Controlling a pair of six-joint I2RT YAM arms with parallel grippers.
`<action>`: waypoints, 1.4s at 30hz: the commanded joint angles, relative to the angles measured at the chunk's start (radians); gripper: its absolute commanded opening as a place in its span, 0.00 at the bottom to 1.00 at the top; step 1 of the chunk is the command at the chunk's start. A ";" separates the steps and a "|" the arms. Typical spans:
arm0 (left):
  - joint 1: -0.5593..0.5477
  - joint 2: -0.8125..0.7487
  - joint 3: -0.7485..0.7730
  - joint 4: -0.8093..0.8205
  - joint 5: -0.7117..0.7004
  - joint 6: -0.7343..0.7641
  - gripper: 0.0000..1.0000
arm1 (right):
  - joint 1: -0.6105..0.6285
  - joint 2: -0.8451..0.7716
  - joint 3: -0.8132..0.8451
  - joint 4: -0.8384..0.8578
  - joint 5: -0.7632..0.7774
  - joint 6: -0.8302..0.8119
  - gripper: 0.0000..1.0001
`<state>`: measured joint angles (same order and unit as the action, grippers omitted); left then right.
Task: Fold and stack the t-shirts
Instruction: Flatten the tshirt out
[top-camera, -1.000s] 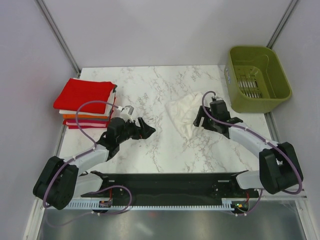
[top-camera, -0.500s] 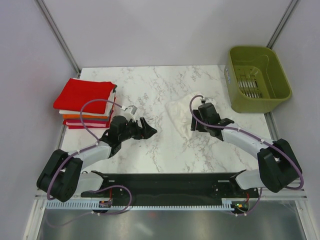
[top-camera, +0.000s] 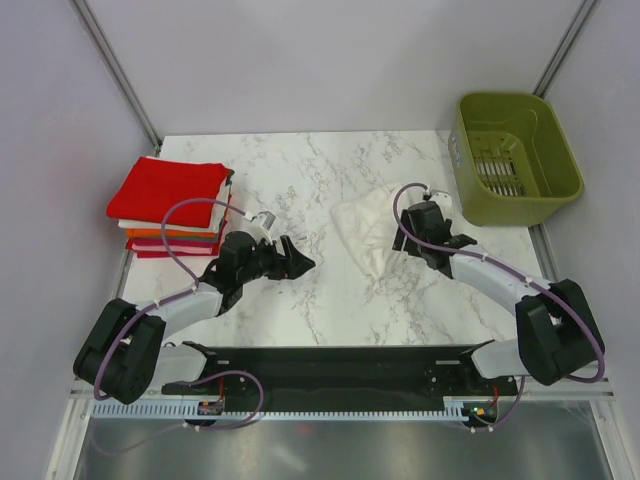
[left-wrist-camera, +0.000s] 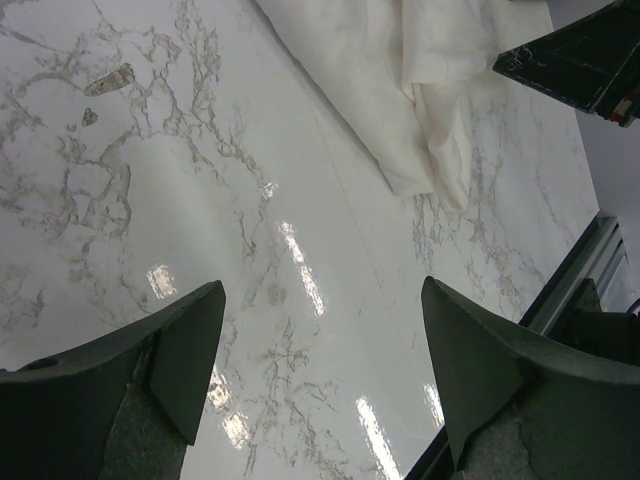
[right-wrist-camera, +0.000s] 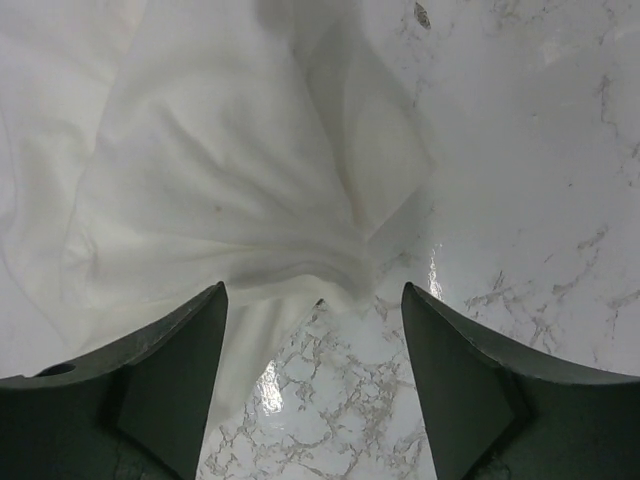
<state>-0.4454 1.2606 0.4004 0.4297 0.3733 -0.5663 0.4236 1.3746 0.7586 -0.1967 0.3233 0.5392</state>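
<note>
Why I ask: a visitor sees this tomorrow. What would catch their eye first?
The bright red-topped stack of folded shirts at the far left of the table stands out most. Next, a crumpled white shirt lies mid-table, with the right arm holding open jaws over it. An olive basket sits at the far right.

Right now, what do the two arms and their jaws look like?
Both the left arm and right arm have white links between bulky black joint housings, each carrying a looping purple cable. The jaws are matte dark, wedge-shaped plates tapering to blunt points; no markings show.
</note>
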 joint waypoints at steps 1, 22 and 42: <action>-0.003 -0.015 0.028 0.050 0.026 0.008 0.86 | -0.032 0.041 0.048 0.002 -0.003 0.034 0.78; -0.003 -0.075 0.011 0.018 -0.049 0.042 0.66 | 0.259 0.090 0.675 -0.116 -0.415 -0.004 0.00; -0.003 -0.454 -0.126 -0.042 -0.352 0.060 0.72 | 0.035 -0.314 0.191 -0.210 0.020 0.096 0.00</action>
<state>-0.4454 0.7296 0.2226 0.3717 -0.0170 -0.5518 0.4648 1.1069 1.0561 -0.3832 0.2687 0.6029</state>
